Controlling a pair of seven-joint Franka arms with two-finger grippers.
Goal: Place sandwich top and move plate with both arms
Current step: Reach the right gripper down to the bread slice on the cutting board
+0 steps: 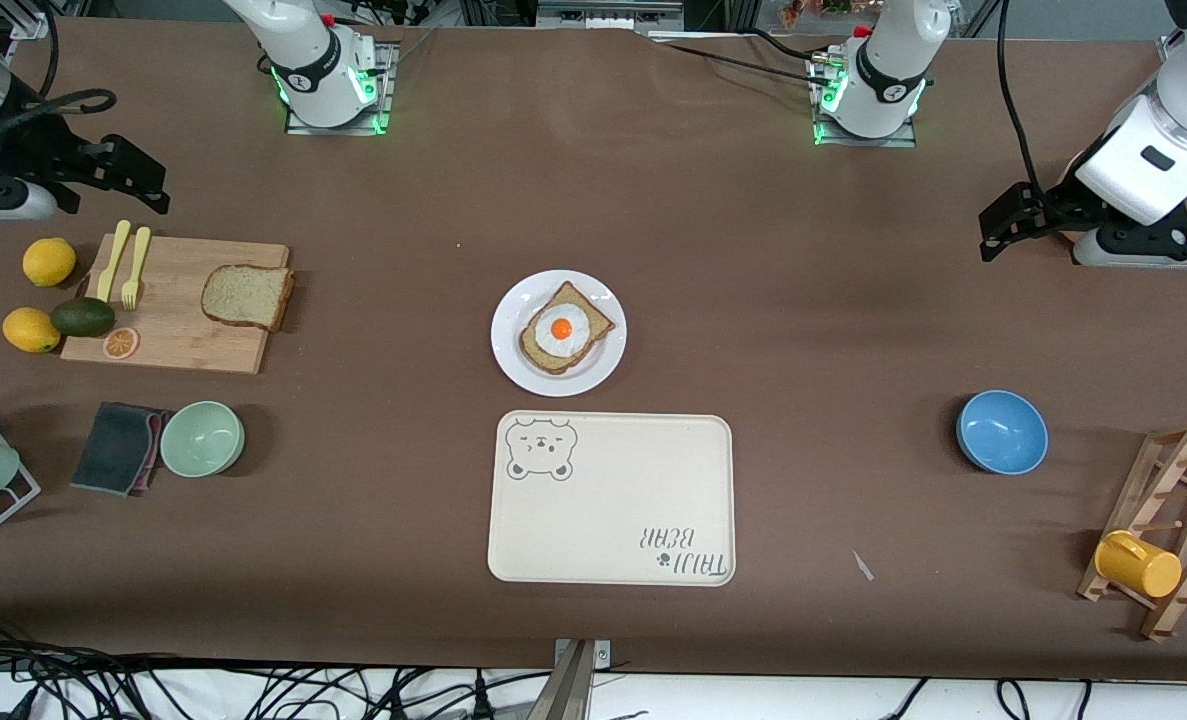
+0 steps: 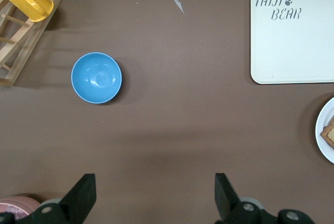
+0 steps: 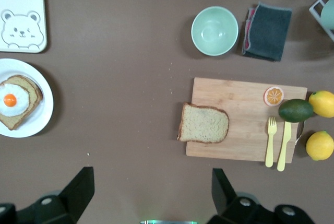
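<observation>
The sandwich top (image 1: 247,296), a brown bread slice, lies on a wooden cutting board (image 1: 178,345) toward the right arm's end; it also shows in the right wrist view (image 3: 203,124). The white plate (image 1: 509,340) sits mid-table and bears a bread slice with a fried egg (image 1: 565,328). My right gripper (image 1: 148,190) hangs open and empty over the table beside the board; its own view shows it (image 3: 152,187) wide open. My left gripper (image 1: 995,235) hangs open and empty over bare table at the left arm's end (image 2: 155,192).
A cream bear-print tray (image 1: 613,497) lies nearer the camera than the plate. A blue bowl (image 1: 1001,431) and a wooden rack with a yellow mug (image 1: 1138,563) stand at the left arm's end. A green bowl (image 1: 202,438), cloth (image 1: 118,447), lemons and avocado surround the board, and cutlery lies on it.
</observation>
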